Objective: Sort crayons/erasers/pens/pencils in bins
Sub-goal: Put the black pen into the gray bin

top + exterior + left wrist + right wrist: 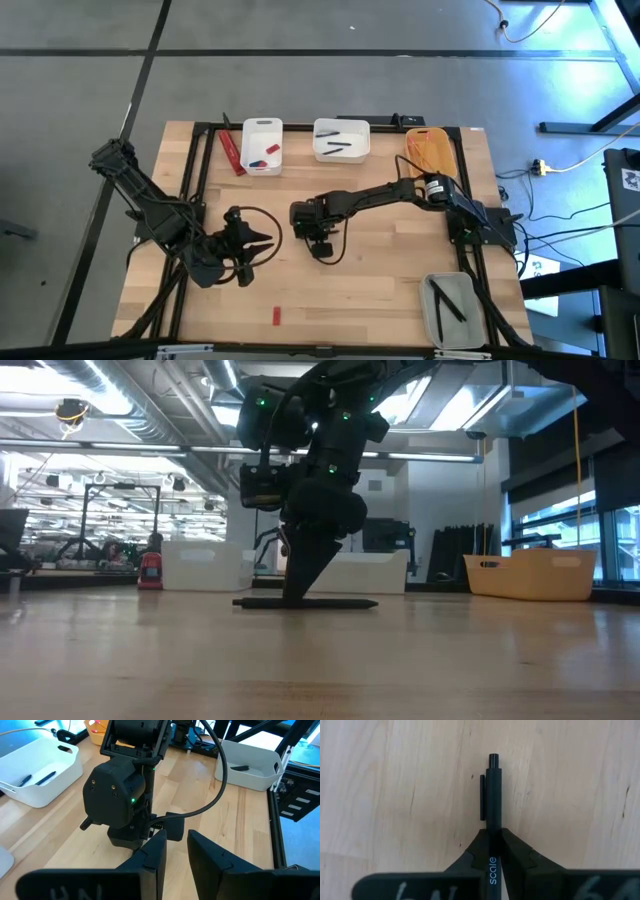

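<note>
Four bins (262, 146) | right hand (492, 842) clamped on one pen (493, 790) flat on table | left hand (175, 851) apart, idle

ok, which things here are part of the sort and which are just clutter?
Job:
- pen, clamped in the right gripper
- narrow white bin, wider white bin, yellow-orange bin, grey bin
- small red piece loose on the table, likely unsorted

Lying about:
- long red object beside the narrow white bin
- left gripper, idle

Wooden table (380, 290) with four bins (262, 145), pen (305, 602), red eraser (276, 316)
</note>
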